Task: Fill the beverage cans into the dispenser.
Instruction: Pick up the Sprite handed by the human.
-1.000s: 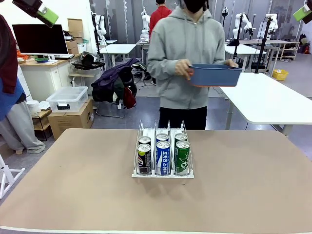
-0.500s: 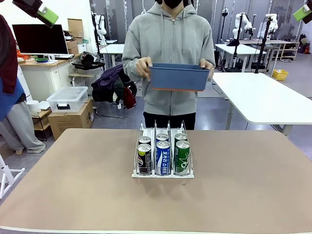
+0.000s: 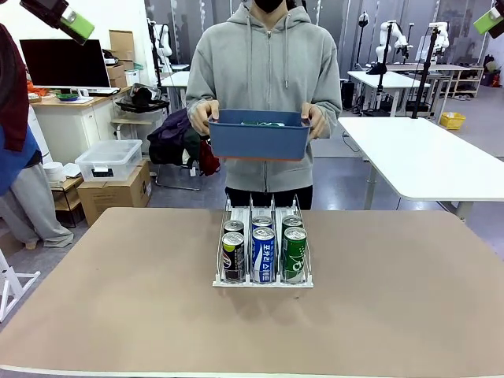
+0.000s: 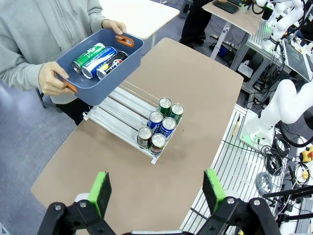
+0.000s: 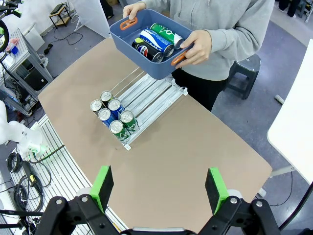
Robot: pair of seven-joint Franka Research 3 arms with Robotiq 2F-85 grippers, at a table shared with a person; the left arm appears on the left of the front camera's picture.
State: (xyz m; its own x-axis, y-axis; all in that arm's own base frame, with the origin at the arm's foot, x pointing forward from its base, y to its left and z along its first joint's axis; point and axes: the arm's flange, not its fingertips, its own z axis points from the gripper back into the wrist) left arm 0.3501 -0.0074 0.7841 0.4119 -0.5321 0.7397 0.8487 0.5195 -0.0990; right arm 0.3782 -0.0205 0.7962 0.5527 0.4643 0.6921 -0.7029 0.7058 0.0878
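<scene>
1. At the centre of the front view, the dispenser [image 3: 263, 277] stands on the brown table [image 3: 118, 315], its three lanes running from the lower part of the frame towards the person.
2. Cans in the dispenser: six, two per lane, grouped at the lower end of the lanes.
   - Picture-left lane: two black cans, the nearer one [image 3: 233, 257] facing the camera.
   - Middle lane: two blue cans, the nearer one [image 3: 263, 256] with white lettering.
   - Picture-right lane: two green cans, the nearer one [image 3: 294, 255] in front.
   - All six stand upright with their silver tops up, and each pair touches or nearly touches.
3. Above the dispenser in the frame, a person holds a blue bin [image 3: 260, 138] in the air with both hands, one hand [image 3: 203, 116] at each end, the other hand [image 3: 316, 122] at picture right. The bin is clear of the dispenser.
4. Cans in the bin: three, lying on their sides, side by side: one green can [image 4: 88, 56], one blue can [image 4: 100, 61] and one black can [image 4: 113, 64].
5. Total cans counted: nine, three of each colour.
6. Left gripper [image 4: 157, 188]: jaws spread wide, nothing between the green pads, high above the table and well apart from the dispenser.
7. Right gripper [image 5: 159, 187]: jaws likewise spread wide and empty, high above the table.
</scene>
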